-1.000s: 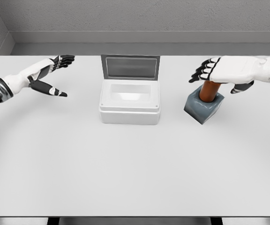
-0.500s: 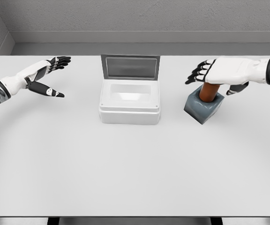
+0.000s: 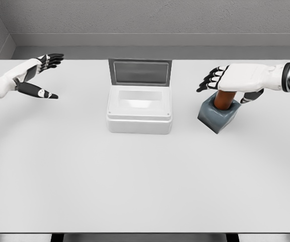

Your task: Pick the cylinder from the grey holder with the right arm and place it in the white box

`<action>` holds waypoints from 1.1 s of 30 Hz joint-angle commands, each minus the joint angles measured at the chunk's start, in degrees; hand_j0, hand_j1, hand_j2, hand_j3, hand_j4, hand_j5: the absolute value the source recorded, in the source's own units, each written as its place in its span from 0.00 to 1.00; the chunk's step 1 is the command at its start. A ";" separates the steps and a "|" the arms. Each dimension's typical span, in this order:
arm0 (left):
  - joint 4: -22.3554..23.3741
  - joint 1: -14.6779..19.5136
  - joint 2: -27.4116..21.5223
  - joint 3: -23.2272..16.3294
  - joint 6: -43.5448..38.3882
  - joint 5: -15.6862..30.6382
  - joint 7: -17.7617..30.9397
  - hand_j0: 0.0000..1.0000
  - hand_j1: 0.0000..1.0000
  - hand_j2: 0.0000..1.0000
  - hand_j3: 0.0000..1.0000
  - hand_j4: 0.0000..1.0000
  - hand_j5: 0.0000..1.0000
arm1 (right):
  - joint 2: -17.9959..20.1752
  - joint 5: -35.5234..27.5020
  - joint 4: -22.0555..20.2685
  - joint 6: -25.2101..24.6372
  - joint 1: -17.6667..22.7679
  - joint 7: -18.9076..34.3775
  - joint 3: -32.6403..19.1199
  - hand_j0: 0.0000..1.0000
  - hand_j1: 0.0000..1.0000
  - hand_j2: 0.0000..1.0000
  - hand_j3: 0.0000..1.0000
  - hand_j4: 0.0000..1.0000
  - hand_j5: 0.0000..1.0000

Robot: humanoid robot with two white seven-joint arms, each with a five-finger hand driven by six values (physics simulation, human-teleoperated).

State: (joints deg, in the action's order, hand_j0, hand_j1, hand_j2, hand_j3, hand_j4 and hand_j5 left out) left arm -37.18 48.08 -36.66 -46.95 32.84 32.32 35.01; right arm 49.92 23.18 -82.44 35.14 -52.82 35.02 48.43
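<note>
Cylinder point(image 3: 224, 99): we see one, reddish-brown, standing upright in the holder, to the right of the box and well apart from it. Only its upper part shows; the top is hidden under the right robot hand.

Holder point(image 3: 218, 117): one grey block on the surface point(image 3: 145, 176), to the right of the box, turned at an angle.

Box point(image 3: 139, 108): one, white, with its lid standing open at the back and the inside showing nothing in it.

Right robot hand point(image 3: 235, 78): directly over the cylinder, fingers spread toward the box, thumb hanging on the far side from the box. It is released and grasps nothing. We cannot tell whether the palm touches the cylinder's top.

Left robot hand point(image 3: 31, 75): far to the left of the box, fingers stretched out, holding nothing.

Handling: we judge the cylinder stiff and smooth, probably light, so it may slip in a loose grip. It sits snugly in its socket, so we expect a straight upward pull will be needed, or the holder may tip or lift with it.

Where to hold: we would wrap fingers and thumb around the exposed side wall above the holder's rim.

Count: one cylinder, one holder, one box, two robot hands.
</note>
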 commanded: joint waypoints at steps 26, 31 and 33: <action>-0.08 -0.18 0.45 0.10 -0.59 0.55 -0.01 1.00 1.00 1.00 1.00 1.00 1.00 | -0.70 -0.95 1.31 -0.14 -1.14 -0.02 0.00 0.14 0.14 0.14 0.14 0.14 0.14; -0.08 -0.18 0.45 0.10 -0.59 0.55 -0.01 1.00 1.00 1.00 1.00 1.00 1.00 | -3.51 -3.06 0.87 -0.14 -3.95 -0.02 0.09 0.13 0.13 0.13 0.13 0.13 0.13; -0.08 -0.18 0.45 0.10 -0.59 0.55 -0.01 1.00 1.00 1.00 1.00 1.00 1.00 | -7.46 -3.15 0.87 -0.14 -5.01 -0.02 0.35 0.14 0.14 0.14 0.14 0.14 0.14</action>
State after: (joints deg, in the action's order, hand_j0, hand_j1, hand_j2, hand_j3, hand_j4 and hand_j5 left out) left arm -37.23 47.90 -36.19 -47.00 32.34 32.47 35.01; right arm 45.23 20.90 -81.47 35.25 -58.27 35.16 48.69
